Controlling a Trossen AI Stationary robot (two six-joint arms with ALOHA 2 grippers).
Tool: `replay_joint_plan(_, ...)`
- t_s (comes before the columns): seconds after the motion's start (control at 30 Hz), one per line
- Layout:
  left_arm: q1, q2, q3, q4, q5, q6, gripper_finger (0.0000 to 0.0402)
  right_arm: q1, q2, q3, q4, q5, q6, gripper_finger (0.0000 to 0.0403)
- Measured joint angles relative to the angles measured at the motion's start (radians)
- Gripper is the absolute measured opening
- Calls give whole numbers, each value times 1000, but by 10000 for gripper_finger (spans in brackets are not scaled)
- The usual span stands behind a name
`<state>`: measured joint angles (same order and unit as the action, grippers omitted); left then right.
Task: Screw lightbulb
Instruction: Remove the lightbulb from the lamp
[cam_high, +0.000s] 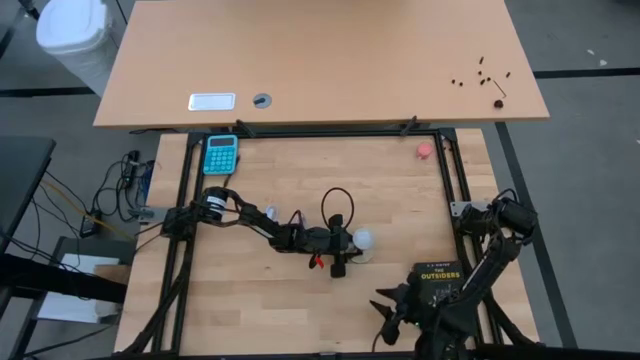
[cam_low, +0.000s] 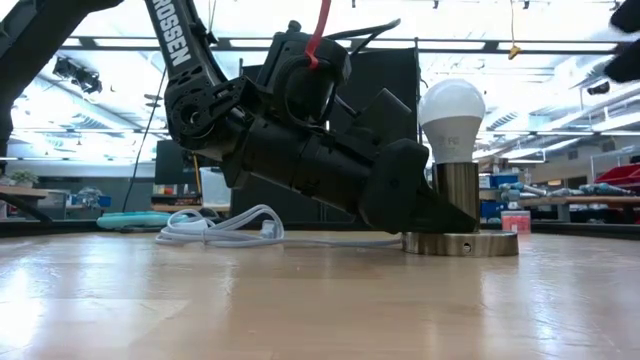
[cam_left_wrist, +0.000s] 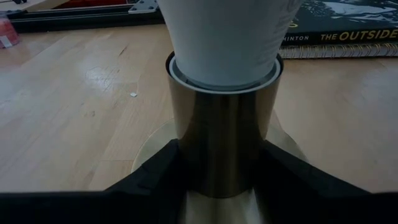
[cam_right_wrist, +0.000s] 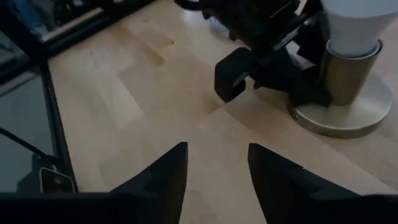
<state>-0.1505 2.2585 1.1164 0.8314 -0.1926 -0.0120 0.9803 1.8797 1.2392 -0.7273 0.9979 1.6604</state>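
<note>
The white lightbulb (cam_low: 452, 118) stands upright in the top of a brass socket (cam_low: 458, 195), near the table's middle. The socket's round base disc (cam_low: 462, 243) rests on the wood. My left gripper (cam_left_wrist: 221, 158) reaches in from the table's left and is shut on the socket below the bulb (cam_high: 363, 238). My right gripper (cam_right_wrist: 216, 163) hovers over the near right of the table (cam_high: 388, 310). It is open with nothing between its fingers, apart from the socket and looking toward it. My left gripper pinches the socket's upright brass cylinder (cam_left_wrist: 194, 163) between its two fingers (cam_left_wrist: 155, 180), one on each side, low on the cylinder just above the base disc. The fingers come from the table's left, slanting slightly down. The socket stands upright with its disc on the table.
A black book (cam_high: 440, 283) lies near the right front, close to my right arm. A white coiled cord (cam_low: 225, 228) trails behind the left arm. A teal calculator (cam_high: 221, 153) sits at the far left and a small pink-red round object (cam_high: 424, 150) at the far right.
</note>
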Motion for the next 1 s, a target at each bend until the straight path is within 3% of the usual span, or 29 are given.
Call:
replay_joint_plan(0.17,0,0,0,0,0,0,193,9,0,-18,-85,77,32,176)
replay_joint_plan(0.33,0,0,0,2,0,2,193,-17,1,-53,-232,77,47,178)
replay_joint_plan(0.47,0,0,0,5,0,5,193,-55,1,-106,-244,67,94,189)
replay_joint_plan(0.73,0,0,0,6,-21,6,193,-116,1,-239,-59,86,64,289)
replay_joint_plan(1.0,0,0,0,7,-61,5,193,-173,1,-267,-45,166,36,365)
